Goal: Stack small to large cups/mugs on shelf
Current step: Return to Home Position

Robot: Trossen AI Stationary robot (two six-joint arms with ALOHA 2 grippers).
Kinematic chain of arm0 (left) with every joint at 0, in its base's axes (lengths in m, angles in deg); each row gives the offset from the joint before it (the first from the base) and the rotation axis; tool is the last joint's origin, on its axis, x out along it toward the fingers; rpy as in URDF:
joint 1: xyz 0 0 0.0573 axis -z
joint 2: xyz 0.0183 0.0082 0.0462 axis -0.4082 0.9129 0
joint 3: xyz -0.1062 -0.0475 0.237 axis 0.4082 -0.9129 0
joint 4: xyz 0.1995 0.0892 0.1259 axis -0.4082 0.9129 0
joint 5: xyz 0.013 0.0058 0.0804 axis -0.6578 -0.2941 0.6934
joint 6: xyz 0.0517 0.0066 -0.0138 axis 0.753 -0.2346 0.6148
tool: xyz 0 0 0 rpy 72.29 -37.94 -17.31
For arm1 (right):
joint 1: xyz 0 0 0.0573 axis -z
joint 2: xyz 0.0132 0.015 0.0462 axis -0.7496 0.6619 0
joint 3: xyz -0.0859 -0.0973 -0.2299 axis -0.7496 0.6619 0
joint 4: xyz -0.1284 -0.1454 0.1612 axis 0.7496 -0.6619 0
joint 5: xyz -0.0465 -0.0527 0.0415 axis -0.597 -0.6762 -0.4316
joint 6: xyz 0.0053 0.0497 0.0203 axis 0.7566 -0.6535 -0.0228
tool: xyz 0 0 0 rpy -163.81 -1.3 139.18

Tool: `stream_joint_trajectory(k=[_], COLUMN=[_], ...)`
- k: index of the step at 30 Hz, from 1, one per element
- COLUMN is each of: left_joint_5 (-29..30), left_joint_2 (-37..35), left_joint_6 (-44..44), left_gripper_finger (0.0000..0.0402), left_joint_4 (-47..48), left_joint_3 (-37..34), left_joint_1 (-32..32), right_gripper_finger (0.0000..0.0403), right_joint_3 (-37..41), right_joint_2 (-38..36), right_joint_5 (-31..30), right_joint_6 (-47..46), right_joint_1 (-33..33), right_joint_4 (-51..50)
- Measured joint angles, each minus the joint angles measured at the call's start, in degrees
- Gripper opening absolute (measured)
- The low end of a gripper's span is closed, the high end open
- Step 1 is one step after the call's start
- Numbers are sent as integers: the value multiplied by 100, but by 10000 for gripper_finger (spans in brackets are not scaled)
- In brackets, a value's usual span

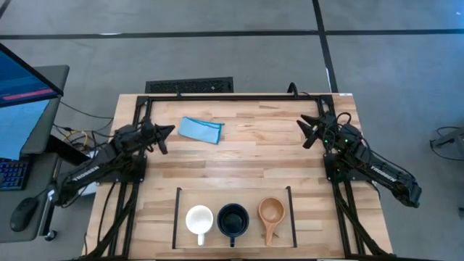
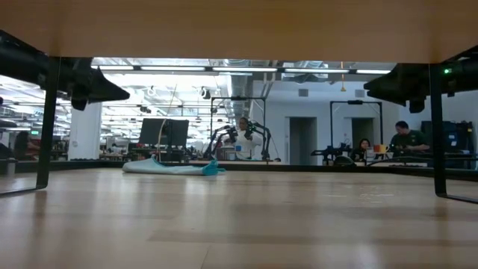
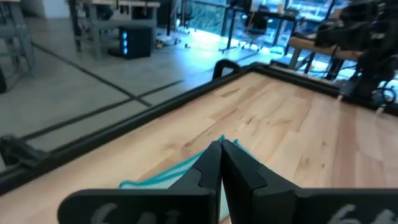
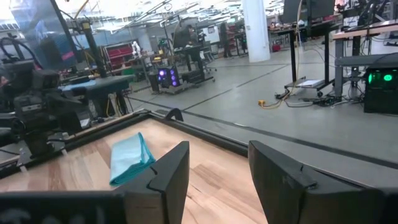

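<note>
Side by side and upright on the shelf (image 1: 176, 217), at the table's lower edge in the high view, left to right: white mug (image 1: 199, 219), dark mug (image 1: 233, 220), wooden cup (image 1: 270, 212). Handles toward that edge.

Over the left side, just beside a blue cloth (image 1: 201, 129): left gripper (image 1: 171, 131), fingers pressed together, empty.

Over the right side: right gripper (image 1: 305, 133), fingers apart, empty.

Both well apart from the mugs.

Matte blk L arm (image 1: 98, 167), blk R arm (image 1: 377, 171) w/ green LED (image 1: 347, 132), flat tapered blk fingers (image 4: 171, 171)
</note>
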Motion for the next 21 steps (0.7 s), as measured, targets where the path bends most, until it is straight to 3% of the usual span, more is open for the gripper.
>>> stream_joint_trajectory(k=[9,21], left_joint_5=[-342,-269], left_joint_2=[-210,-210], left_joint_6=[-330,-620], left_gripper_finger=[0,0], left_joint_4=[-5,-1], left_joint_3=[0,0], left_joint_1=[382,428], right_gripper_finger=[186,186], right_joint_3=[2,2], right_joint_2=[0,0], right_joint_5=[1,2], right_joint_6=[-2,-2], right_joint_1=[0,0], right_joint_4=[0,0])
